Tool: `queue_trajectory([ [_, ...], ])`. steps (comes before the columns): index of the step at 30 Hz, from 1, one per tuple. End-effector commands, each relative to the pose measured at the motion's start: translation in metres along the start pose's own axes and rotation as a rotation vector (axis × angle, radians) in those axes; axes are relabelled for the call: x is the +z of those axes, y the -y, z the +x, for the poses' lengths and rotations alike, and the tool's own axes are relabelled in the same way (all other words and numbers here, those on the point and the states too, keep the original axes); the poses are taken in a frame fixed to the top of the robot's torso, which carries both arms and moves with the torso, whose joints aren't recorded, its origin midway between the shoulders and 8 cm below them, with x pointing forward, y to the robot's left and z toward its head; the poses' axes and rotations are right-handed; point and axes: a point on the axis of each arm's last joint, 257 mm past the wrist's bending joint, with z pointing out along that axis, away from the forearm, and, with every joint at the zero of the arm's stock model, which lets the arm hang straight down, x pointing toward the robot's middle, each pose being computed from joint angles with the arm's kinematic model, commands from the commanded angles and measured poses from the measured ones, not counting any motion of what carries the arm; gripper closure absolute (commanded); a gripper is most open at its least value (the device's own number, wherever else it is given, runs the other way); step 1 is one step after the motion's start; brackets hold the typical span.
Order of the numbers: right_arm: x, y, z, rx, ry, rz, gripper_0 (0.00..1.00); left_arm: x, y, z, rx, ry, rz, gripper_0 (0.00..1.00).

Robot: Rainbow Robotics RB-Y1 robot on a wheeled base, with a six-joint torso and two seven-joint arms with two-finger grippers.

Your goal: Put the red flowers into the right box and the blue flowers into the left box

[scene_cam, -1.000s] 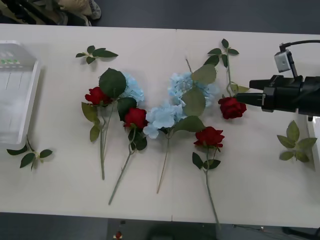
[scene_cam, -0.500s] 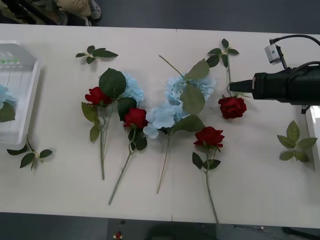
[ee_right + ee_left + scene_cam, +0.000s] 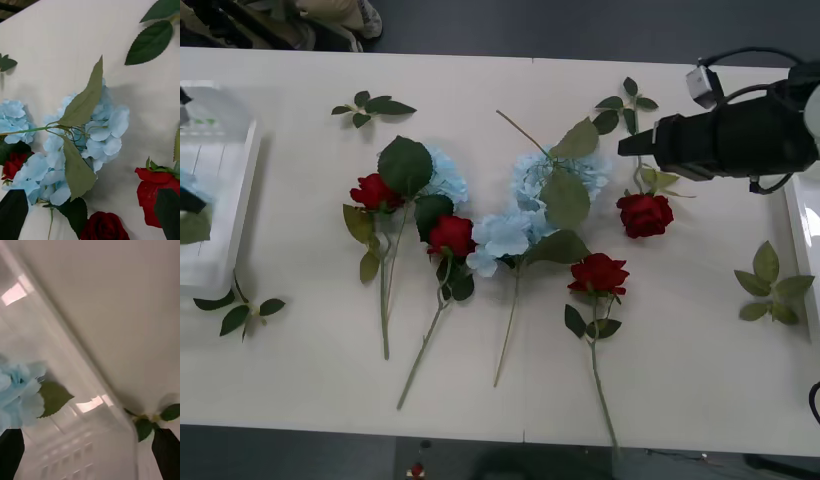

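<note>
above the white table [image 3: 700,340], the right gripper [image 3: 626,145] reaches steeply down toward the blue flowers [image 3: 525,200], just beside a red rose [image 3: 644,214]. its wrist view shows fingers [image 3: 13,213] spread wide over blue flowers [image 3: 99,131]. left wrist view: left gripper [image 3: 90,455] open over the left box [image 3: 80,371], a blue flower [image 3: 18,393] inside.

Table [image 3: 480,400]: plain off-white top, no pattern.
Red flowers [image 3: 451,236]: four deep-red blooms near the table's middle, each on a thin green stem with dark green leaves.
Blue flowers [image 3: 510,232]: pale sky-blue fluffy clusters among the roses; broad leaves, dark green on the face, dull olive on the underside.
Left box [image 3: 225,240]: white, ridged walls, at the table's left edge; a pale blue cluster [image 3: 17,392] with one green leaf lies inside.
Right box [image 3: 802,230]: white rim at the right edge.
Loose leaf sprigs [image 3: 370,105]: green, near the far, left and right edges.
Right gripper [image 3: 625,146]: black.
</note>
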Motion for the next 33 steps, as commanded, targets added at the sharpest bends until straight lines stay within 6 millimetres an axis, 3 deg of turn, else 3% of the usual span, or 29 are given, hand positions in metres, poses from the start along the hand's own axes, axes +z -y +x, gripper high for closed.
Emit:
queue_trajectory([
  [1,0.0,-0.005,-0.018,0.069,0.03,0.054,0.0,-0.029,0.035,-0.044,-0.128,0.088,0.082,0.0],
  [6,0.009,0.009,-0.013,0.111,0.026,0.146,0.0,-0.008,0.097,-0.063,-0.234,0.104,0.192,0.0],
  [15,0.019,0.041,-0.013,0.139,0.034,0.252,0.0,0.053,0.172,-0.069,-0.293,0.181,0.13,0.0],
  [22,0.032,0.057,-0.024,0.147,0.088,0.272,0.0,0.086,0.198,-0.068,-0.205,0.11,0.043,0.0],
  [33,0.062,0.08,-0.035,0.154,0.095,0.34,0.0,0.117,0.23,-0.084,-0.165,0.072,-0.112,0.0],
])
